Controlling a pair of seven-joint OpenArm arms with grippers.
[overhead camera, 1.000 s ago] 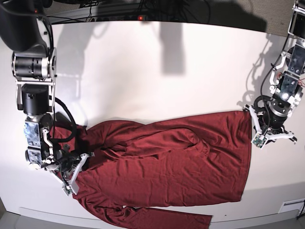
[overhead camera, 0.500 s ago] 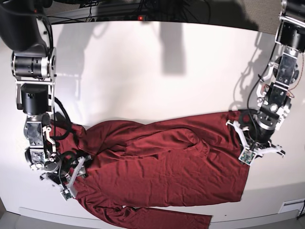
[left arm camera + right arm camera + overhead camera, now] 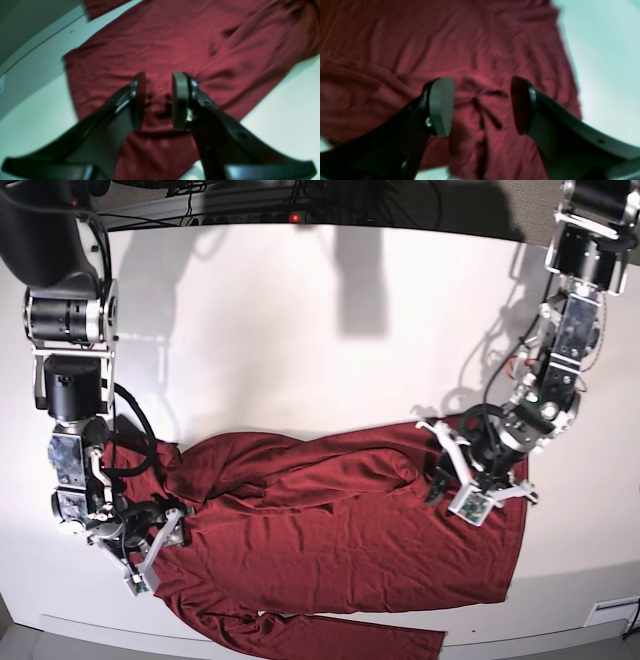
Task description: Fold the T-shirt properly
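Note:
The T-shirt point(image 3: 340, 520) is a maroon long-sleeved shirt lying spread and wrinkled across the near part of the white table point(image 3: 300, 330). My left gripper point(image 3: 472, 478) is on the base view's right, over the shirt's right part near the hem. In the left wrist view the left gripper point(image 3: 158, 100) is open with a narrow gap, empty, above the fabric point(image 3: 175, 45). My right gripper point(image 3: 152, 548) is at the shirt's left end. In the right wrist view the right gripper point(image 3: 482, 105) is open wide, empty, over bunched folds point(image 3: 395, 37).
One sleeve point(image 3: 350, 642) trails along the table's front edge at the bottom. Cables point(image 3: 250, 205) run behind the table's far edge. A white fitting point(image 3: 612, 612) sits at the front right corner. Bare table lies beyond the shirt.
My left gripper has moved left from beside the shirt's right edge to over the shirt. My right gripper has shifted slightly down at the shirt's left end.

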